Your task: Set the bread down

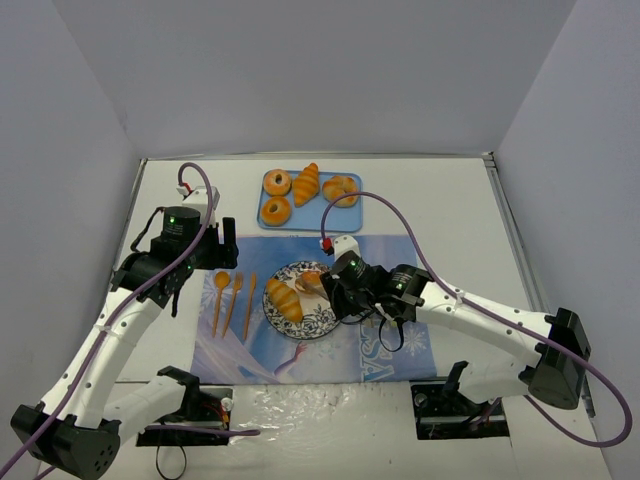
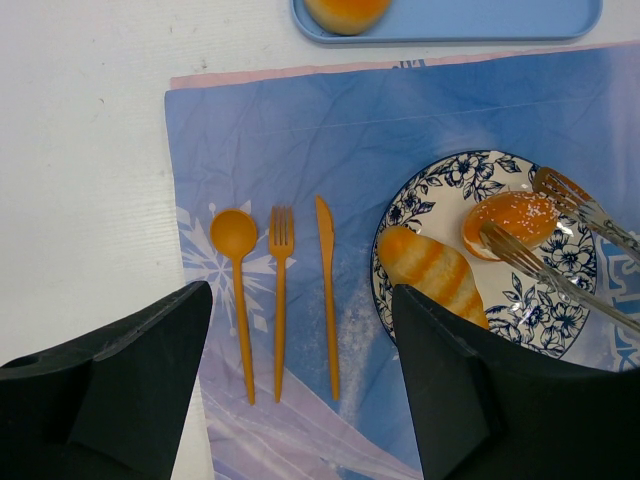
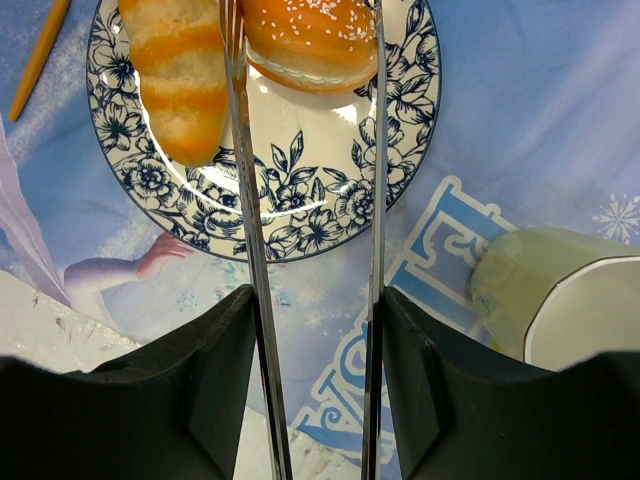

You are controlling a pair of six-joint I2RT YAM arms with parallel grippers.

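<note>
A sesame bun (image 3: 310, 35) lies on the blue-flowered plate (image 3: 300, 200) beside a striped bread roll (image 3: 180, 70). My right gripper (image 3: 315, 300) is shut on metal tongs (image 3: 250, 200). The tongs' two arms stand slightly apart, one on each side of the bun. From above, the bun (image 1: 311, 279) and roll (image 1: 284, 300) sit on the plate (image 1: 318, 325), with the right gripper (image 1: 342, 288) just to their right. My left gripper (image 2: 300, 300) hangs open and empty above the placemat, left of the plate (image 2: 440, 190); in its view the tongs (image 2: 560, 280) flank the bun (image 2: 515, 218).
A blue tray (image 1: 320, 215) at the back carries two donuts, a croissant and another bun. An orange spoon (image 2: 235, 270), fork (image 2: 281, 300) and knife (image 2: 328, 290) lie on the blue placemat left of the plate. A pale green cup (image 3: 560, 300) stands right of the plate.
</note>
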